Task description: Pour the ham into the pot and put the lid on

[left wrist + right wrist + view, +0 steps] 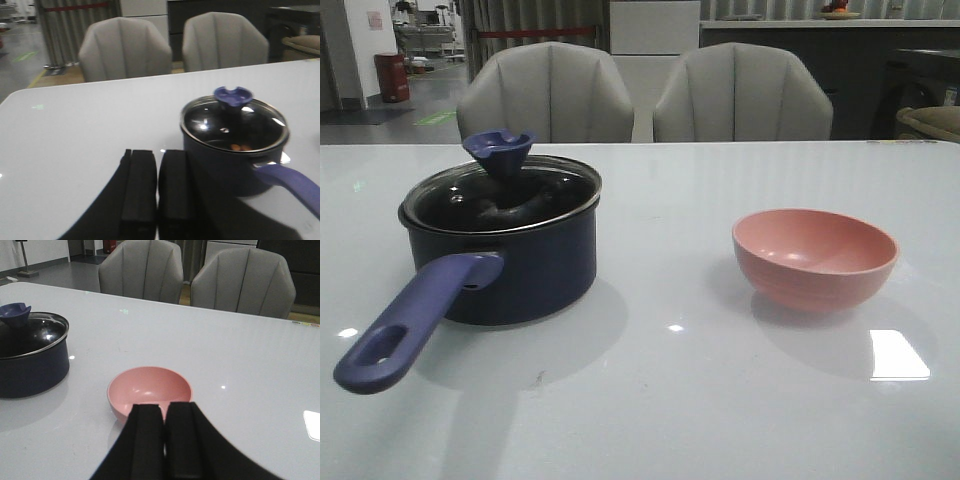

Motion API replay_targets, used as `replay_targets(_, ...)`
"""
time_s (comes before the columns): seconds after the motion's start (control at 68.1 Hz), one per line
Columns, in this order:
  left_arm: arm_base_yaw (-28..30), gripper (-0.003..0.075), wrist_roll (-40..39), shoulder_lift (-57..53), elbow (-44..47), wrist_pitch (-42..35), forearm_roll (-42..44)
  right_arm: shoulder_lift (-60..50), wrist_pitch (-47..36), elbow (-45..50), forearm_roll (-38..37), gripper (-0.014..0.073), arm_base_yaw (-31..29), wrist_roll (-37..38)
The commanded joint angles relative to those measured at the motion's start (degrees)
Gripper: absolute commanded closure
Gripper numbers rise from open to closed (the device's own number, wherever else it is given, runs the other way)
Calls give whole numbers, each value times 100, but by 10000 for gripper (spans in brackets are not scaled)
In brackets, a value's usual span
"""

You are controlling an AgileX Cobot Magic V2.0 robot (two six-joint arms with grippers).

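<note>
Pink bowl [815,256] well right of pot [510,262] on surface [670,400]; two chairs [546,92] behind. Lid [500,190] on, handle [415,325] pointing front-left. Both jaws pressed together, empty.

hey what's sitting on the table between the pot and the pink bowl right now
Nothing. In the front view the stretch of white table between the pot and the pink bowl is bare, showing only light reflections. The right wrist view shows the same gap bare.

Pink bowl [815,257] upright on white table [670,400], two grey chairs [545,92] behind
</note>
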Motion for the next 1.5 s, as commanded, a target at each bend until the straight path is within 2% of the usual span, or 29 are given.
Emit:
replay_targets(0.0, 312, 601, -459, -37, 198, -1011, 130, 42, -447, -154, -1, 435, 4, -53)
replay_targets(0.206, 609, 601, -730, -229, 764, -1558, 130, 42, -447, -154, -1, 435, 4, -53)
replay_targets(0.397, 609, 601, -730, -229, 776, -1786, 130, 42, -447, -154, -1, 435, 4, -53)
replay_targets(1.483, 621, 601, -730, -229, 776, -1787, 92, 42, -511, -110, -9, 435, 4, -53)
